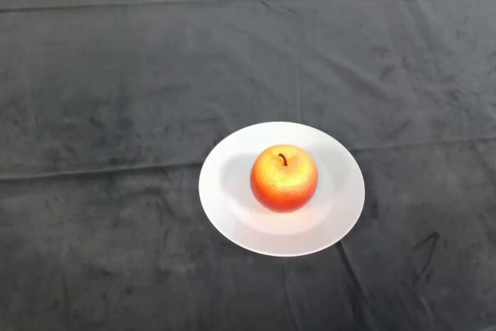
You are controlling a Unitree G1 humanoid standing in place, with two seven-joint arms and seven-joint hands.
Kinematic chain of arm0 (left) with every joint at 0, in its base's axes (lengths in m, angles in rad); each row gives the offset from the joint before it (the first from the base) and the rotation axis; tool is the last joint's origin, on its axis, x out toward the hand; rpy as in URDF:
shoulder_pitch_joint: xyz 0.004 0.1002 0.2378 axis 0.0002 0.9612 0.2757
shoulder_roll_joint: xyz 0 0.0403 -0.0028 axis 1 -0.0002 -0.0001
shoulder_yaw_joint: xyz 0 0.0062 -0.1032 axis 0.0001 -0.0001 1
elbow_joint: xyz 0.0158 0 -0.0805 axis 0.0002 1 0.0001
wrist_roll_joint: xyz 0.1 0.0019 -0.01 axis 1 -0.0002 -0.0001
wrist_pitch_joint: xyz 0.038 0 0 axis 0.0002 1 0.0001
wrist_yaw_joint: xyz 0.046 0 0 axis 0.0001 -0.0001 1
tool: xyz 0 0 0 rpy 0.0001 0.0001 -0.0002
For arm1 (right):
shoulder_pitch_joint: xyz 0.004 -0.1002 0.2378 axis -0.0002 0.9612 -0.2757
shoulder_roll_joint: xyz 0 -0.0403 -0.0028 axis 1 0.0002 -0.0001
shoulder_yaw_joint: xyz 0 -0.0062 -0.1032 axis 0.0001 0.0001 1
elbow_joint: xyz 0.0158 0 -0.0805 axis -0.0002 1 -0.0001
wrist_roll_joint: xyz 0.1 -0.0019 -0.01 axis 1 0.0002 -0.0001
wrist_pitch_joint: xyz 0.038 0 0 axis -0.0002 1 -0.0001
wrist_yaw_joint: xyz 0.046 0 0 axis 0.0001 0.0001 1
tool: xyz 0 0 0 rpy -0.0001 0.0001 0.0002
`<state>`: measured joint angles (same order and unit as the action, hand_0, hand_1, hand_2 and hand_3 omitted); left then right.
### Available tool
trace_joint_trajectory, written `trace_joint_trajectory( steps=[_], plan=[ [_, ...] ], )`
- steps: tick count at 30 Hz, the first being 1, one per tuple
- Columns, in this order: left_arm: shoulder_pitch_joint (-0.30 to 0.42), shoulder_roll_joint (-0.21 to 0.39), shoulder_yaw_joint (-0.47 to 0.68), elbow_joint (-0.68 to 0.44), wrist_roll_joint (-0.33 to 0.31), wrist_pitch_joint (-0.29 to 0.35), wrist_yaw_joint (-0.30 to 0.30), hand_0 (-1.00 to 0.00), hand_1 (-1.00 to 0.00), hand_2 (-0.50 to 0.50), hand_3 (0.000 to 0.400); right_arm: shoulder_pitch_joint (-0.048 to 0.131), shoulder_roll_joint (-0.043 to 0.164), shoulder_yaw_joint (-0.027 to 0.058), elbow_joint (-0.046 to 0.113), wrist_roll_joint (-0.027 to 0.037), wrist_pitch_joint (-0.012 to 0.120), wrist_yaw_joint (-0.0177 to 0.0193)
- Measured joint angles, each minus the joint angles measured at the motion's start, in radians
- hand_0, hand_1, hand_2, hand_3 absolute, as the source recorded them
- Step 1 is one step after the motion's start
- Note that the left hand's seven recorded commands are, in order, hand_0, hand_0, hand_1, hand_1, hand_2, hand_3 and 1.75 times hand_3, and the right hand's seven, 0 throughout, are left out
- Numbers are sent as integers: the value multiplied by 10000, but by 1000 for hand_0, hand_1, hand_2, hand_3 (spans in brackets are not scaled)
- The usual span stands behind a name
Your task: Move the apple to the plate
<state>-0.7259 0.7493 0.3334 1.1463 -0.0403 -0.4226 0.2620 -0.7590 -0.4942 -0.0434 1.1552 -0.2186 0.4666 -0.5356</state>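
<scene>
Looking down at my table, I see the round red-and-yellow apple (284,177) sitting upright on the white, round, shallow plate (225,191), its short dark stem pointing up from the dimple at its top. The apple rests near the middle of the plate, a touch toward the far side, with bare white rim showing all around it. The plate lies flat on the dark grey cloth (116,98) that covers the table, a little right of the middle of my view and toward the near side. The cloth is wrinkled, with long creases running across it and a fold line reaching the plate's left edge. A pale strip shows beyond the cloth's far edge.
</scene>
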Motion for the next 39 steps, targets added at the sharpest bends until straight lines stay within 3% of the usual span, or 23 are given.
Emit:
trace_joint_trajectory(
  steps=[39],
  plan=[
    [-3, 0, 0, 81, 4, 2, -4, 0, 0, 0, 0, 0, 0, 5, 24, 1, -21, 0]
  ],
)
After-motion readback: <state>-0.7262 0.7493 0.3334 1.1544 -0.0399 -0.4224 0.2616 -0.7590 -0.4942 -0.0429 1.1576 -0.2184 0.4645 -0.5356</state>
